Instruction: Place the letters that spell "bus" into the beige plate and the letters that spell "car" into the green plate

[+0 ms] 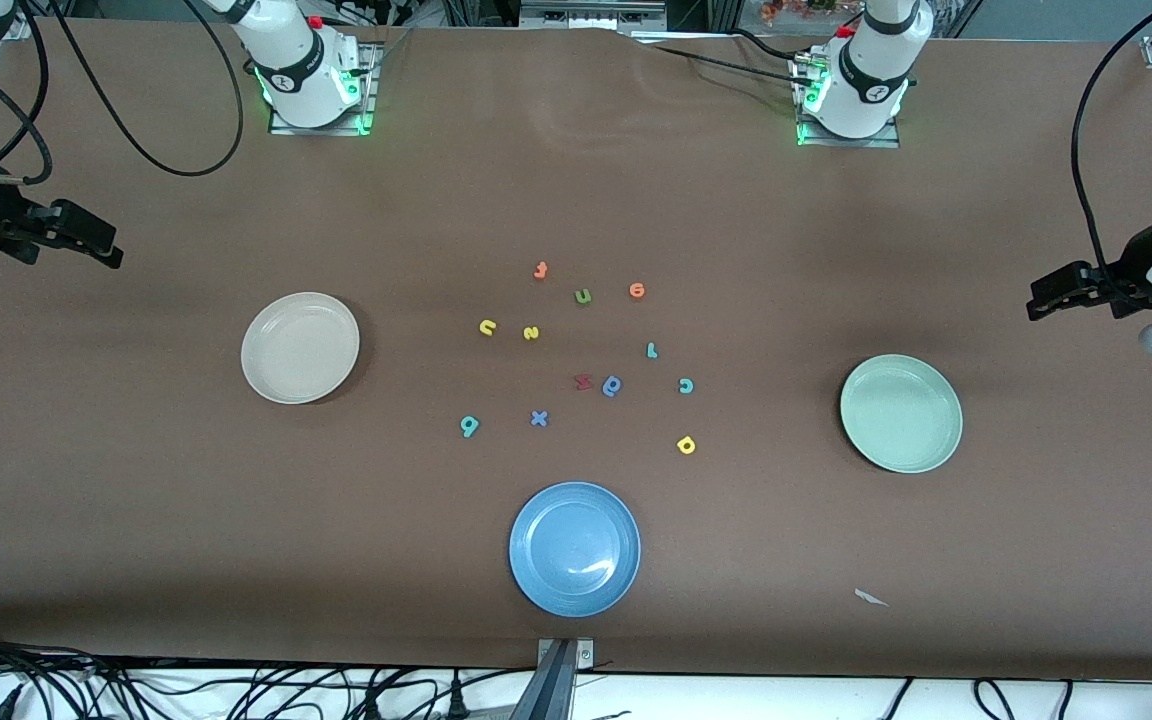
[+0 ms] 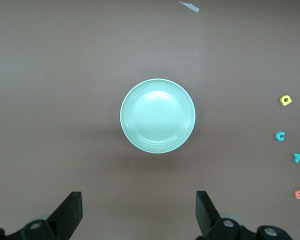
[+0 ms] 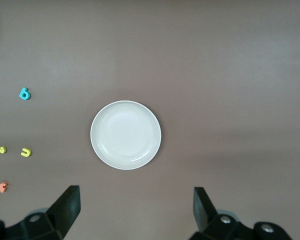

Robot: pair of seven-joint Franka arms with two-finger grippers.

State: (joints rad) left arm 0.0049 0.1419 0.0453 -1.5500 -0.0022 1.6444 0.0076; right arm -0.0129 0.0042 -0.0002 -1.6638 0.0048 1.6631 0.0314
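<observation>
The empty beige plate (image 1: 300,347) (image 3: 125,135) lies toward the right arm's end, the empty green plate (image 1: 901,412) (image 2: 157,115) toward the left arm's end. Loose on the table between them are the teal b (image 1: 469,426) (image 3: 24,93), yellow m (image 1: 487,327) (image 3: 26,152), yellow s (image 1: 531,333) (image 3: 1,149), teal c (image 1: 686,385) (image 2: 280,135), teal r (image 1: 651,350) (image 2: 297,157) and yellow a (image 1: 686,445) (image 2: 285,100). My right gripper (image 1: 108,250) (image 3: 136,207) hangs open and empty over its table end. My left gripper (image 1: 1041,300) (image 2: 139,210) does likewise.
A blue plate (image 1: 574,548) sits nearest the front camera. Among the letters also lie an orange f (image 1: 540,270), green u (image 1: 583,296), orange e (image 1: 637,290), red letter (image 1: 583,381), blue round letter (image 1: 613,386) and blue x (image 1: 539,418). A paper scrap (image 1: 870,597) lies near the front edge.
</observation>
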